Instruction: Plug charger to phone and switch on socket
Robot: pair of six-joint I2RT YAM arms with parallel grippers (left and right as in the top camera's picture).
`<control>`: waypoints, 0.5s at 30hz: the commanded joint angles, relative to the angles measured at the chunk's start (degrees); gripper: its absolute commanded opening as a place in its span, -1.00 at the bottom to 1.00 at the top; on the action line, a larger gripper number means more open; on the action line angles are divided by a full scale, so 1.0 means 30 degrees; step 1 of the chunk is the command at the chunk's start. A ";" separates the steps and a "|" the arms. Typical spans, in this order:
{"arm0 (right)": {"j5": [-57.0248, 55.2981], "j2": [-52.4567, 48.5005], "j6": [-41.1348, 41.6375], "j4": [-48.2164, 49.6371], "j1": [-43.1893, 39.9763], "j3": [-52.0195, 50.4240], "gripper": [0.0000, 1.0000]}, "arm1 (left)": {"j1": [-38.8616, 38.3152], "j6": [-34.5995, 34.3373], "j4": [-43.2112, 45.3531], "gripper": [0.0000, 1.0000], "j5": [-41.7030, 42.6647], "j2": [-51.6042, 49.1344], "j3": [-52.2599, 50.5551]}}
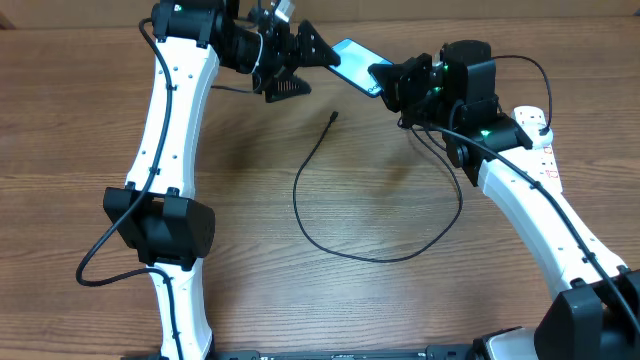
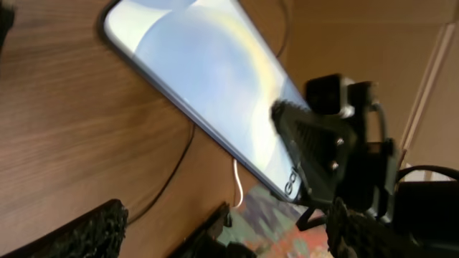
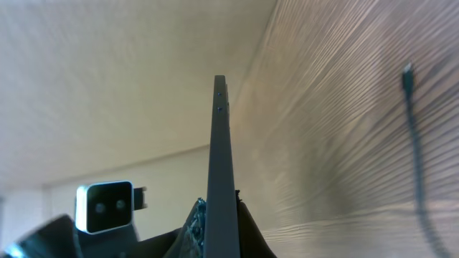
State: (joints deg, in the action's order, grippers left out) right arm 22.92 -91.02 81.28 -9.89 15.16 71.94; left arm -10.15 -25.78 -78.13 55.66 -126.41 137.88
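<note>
While right gripper (image 1: pixel 382 80) clamps tilted phone (image 1: pixel 352 60), left gripper (image 1: pixel 318 72) spread alongside.

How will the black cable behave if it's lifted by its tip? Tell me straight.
Probably floppy: the cable lies in a loose curve on the table, so it should droop and trail rather than hold its shape. It is likely light, being so thin. The small tip may be fiddly to pinch and could swing once raised.

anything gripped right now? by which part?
Right gripper pinches the phone by one short end, fingers on screen and back. Left gripper is open, holding nothing.
</note>
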 commanded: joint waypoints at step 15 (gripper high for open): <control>-0.0692 0.0801 0.3774 0.4073 0.1341 0.0313 -0.93 | -0.0087 -0.8874 0.4568 0.76 0.2769 -0.0386 0.0029</control>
State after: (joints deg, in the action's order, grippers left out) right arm 22.04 -91.02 91.94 1.39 18.04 71.92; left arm -10.15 -45.23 -65.10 62.22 -126.41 137.86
